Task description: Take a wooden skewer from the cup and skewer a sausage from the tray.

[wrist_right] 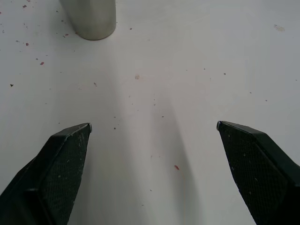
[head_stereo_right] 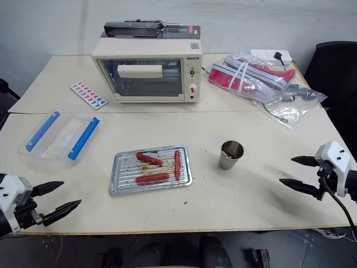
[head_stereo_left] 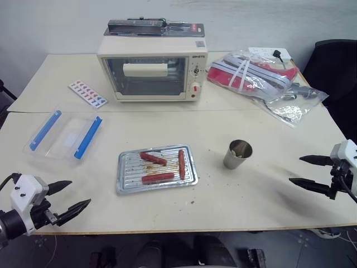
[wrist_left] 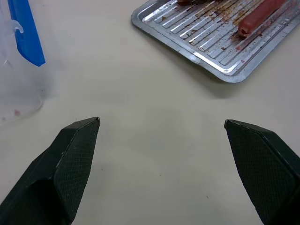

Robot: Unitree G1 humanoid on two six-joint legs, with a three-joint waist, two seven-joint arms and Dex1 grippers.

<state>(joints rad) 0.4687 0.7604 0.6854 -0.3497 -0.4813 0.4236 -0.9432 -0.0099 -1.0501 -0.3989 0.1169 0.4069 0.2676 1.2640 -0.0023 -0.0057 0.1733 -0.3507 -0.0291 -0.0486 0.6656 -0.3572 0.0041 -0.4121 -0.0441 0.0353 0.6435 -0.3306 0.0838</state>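
Both grippers, left (head_stereo_left: pixel 71 199) and right (head_stereo_left: pixel 304 171), hang with fingers spread apart, empty. Skewers in the cup (head_stereo_left: pixel 237 154) are barely visible; likely light, stiff, best pinched near the top.

The toaster oven (head_stereo_left: pixel 152 68) carries the one lettered mark: a short dark brand word on its cream control panel, above the upper knob (the letters are too small to spell out with confidence). Around the knobs lie fine dial markings, unreadable. Left of the toaster oven, a flat white card (head_stereo_left: pixel 87 93) bears rows of small red and blue symbols, none legible as text. On top of the toaster oven, a dark packaged item (head_stereo_left: pixel 153 25) has a red label at its right end, its print unreadable.
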